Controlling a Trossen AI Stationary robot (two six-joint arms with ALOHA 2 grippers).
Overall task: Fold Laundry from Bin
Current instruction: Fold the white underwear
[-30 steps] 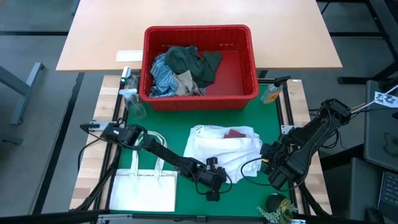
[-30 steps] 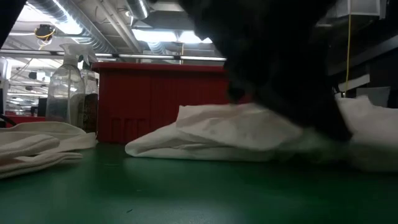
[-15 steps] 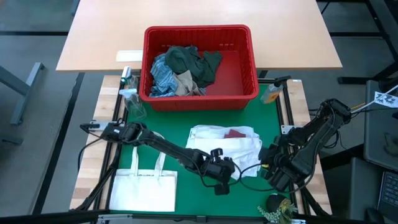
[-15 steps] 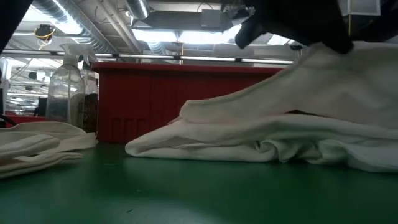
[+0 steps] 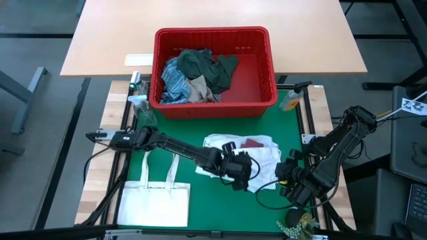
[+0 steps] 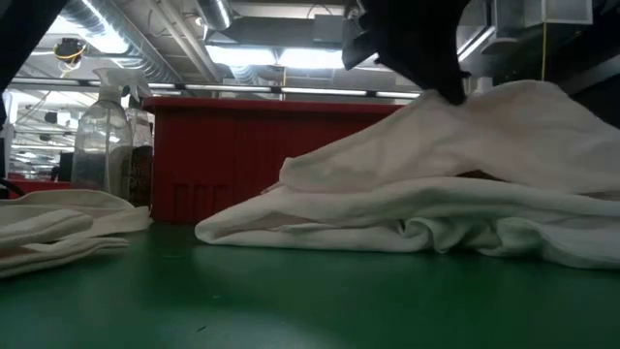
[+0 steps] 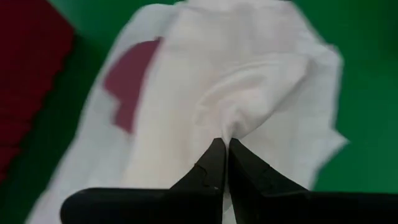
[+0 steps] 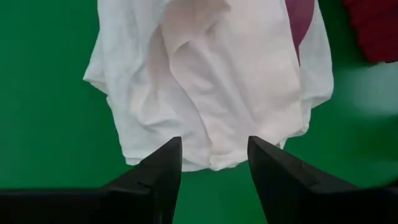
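A white garment (image 5: 257, 155) with a maroon patch (image 5: 252, 143) lies on the green mat (image 5: 187, 150), in front of the red bin (image 5: 213, 31). The bin holds more laundry (image 5: 197, 73) in dark green, striped blue and beige. My left gripper (image 5: 244, 172) is over the garment's near part, shut on a pinch of the white cloth. My right gripper (image 8: 212, 142) stands open off the garment's right near corner and above it, with nothing between its fingers. My left gripper pinches a raised fold of the white garment (image 7: 234, 124) between its two shut fingers (image 7: 214, 163). It comes slanting down from the table's left. The pinched cloth stands up as a peak (image 6: 455, 97) and slopes taut down from the fingers. The garment's remainder (image 6: 387, 218) lies on the mat.
A flat white tote bag (image 5: 155, 203) lies at the near left of the mat. A clear spray bottle (image 5: 140, 103) stands left of the bin and a small yellowish bottle (image 5: 291, 100) right of it. A dark object with sprigs (image 5: 297, 220) sits at the near right corner.
My left gripper has risen and gone toward the far edge, still shut on the white cloth. The garment's near part has been lifted off the mat into a taut peak and drawn over the part that stays lying.
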